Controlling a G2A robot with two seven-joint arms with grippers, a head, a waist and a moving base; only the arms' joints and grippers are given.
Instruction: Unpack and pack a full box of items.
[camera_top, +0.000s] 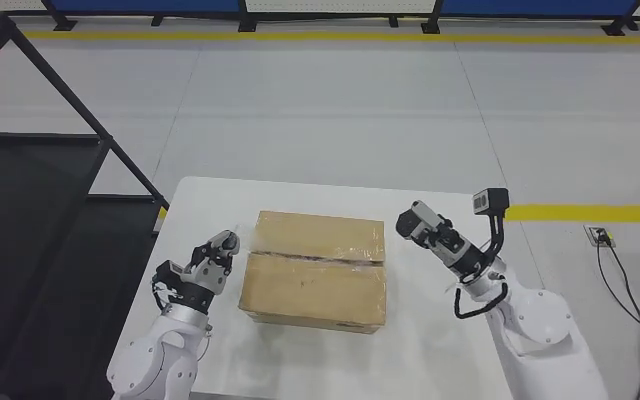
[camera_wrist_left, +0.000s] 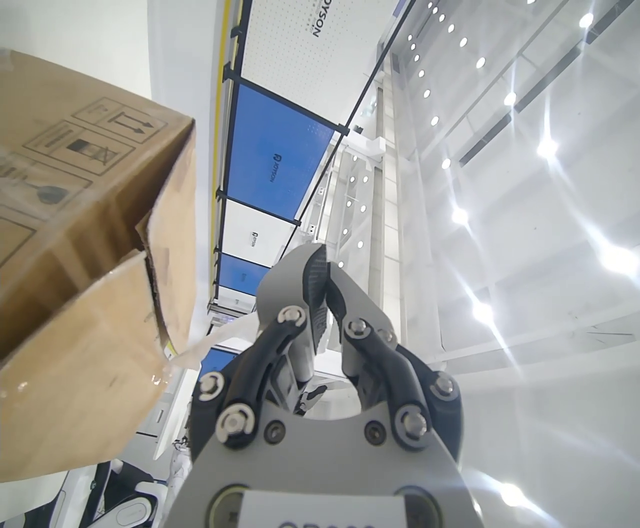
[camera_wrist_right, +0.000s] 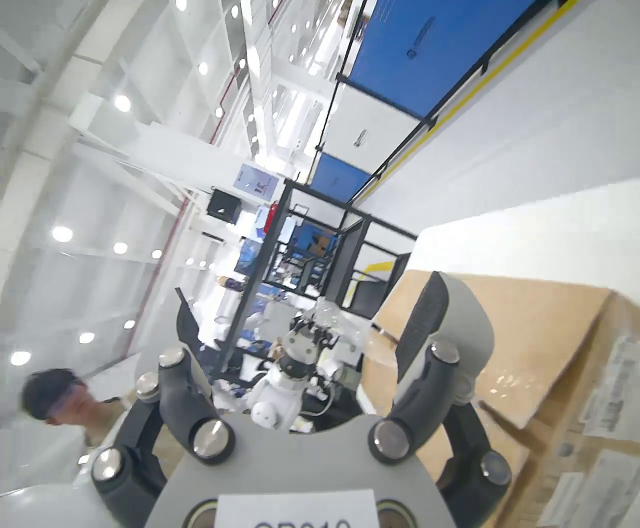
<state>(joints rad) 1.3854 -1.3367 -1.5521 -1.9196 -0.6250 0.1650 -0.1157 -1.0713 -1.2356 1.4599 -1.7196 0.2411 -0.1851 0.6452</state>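
1. While the box (camera_top: 312, 275) sits shut on the bench (camera_top: 430, 340) with its centre seam (camera_top: 318, 256) taped over, it lies between the two arms. Its long axis runs from one pincer across to the other.
2. The left pincer (camera_wrist_left: 324, 286) has its fingertips pressed together. One short end of the box is just beside it, off to one side, with a gaping flap corner close to the fingertips.
3. A translucent strip of tape (camera_wrist_left: 210, 345) trails from that corner toward the left pincer. Whether the strip is nipped between the tips I cannot tell.
4. The right pincer (camera_wrist_right: 307, 295) is spread wide and holds nothing. The box's other short end lies ahead of it and to one side, near but not touching.
5. Unpacking looks to be at the opening stage, as the flaps are not yet lifted.
6. The seam follows the long axis, so peeling would have to travel from the left pincer's end toward the right pincer's.
7. Neither arm is clearly nearer. The left looks better placed, since the loose tape is at its end.
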